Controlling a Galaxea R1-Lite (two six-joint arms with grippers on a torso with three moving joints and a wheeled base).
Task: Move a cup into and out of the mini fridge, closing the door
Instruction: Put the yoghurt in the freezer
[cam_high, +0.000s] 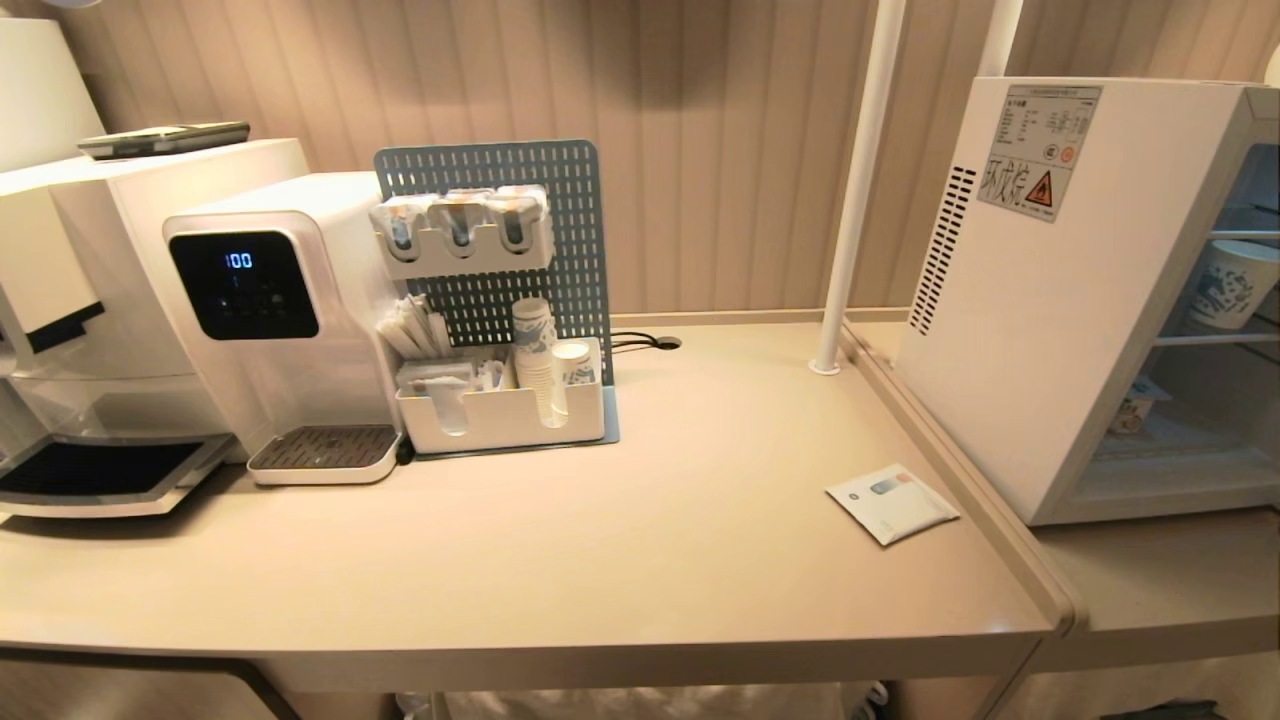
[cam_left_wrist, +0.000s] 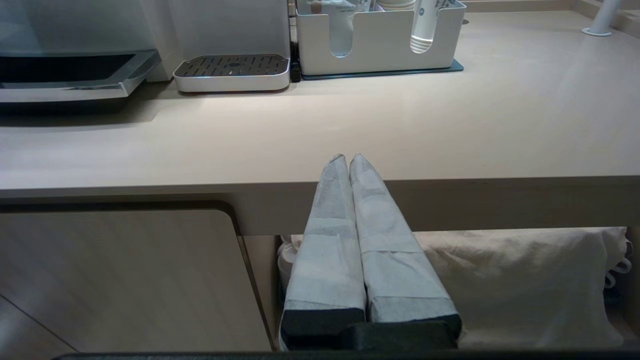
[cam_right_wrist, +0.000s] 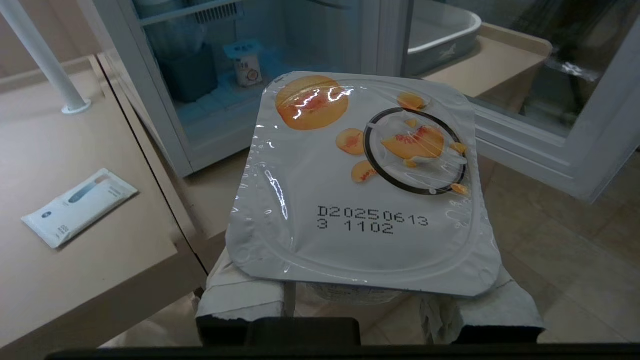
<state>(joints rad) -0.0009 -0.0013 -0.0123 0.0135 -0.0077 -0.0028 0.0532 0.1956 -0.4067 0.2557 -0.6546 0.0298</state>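
Carrying the cup (cam_right_wrist: 360, 185) level is what this step is judged to call for; it is pinched between the two padded fingers (cam_right_wrist: 240, 295) of the right gripper (cam_right_wrist: 365, 300), just below its rim, out in front of the open fridge (cam_right_wrist: 150, 100); whether it is going in or coming out cannot be told. The foil lid should be kept facing up, and the squeeze kept light, since a thin plastic wall is likely to buckle. In the right wrist view the fridge interior lies at about eleven o'clock from the cup, a small carton (cam_right_wrist: 247, 67) standing on its floor; the glass door (cam_right_wrist: 550, 125) hangs open at about two o'clock and is not yet closed.

The lid is glossy, crinkled foil, squarish with rounded corners, printed with peaches and a date stamp. The fridge is a boxy white cabinet with thin wire shelves; in the head view a paper cup (cam_high: 1222, 285) sits on one shelf. A flat white sachet (cam_high: 890, 502) lies on the smooth, matte beige counter (cam_high: 600, 560).

The left gripper (cam_left_wrist: 348, 159) is parked in front of the counter edge, its wrapped fingers pressed together on nothing.
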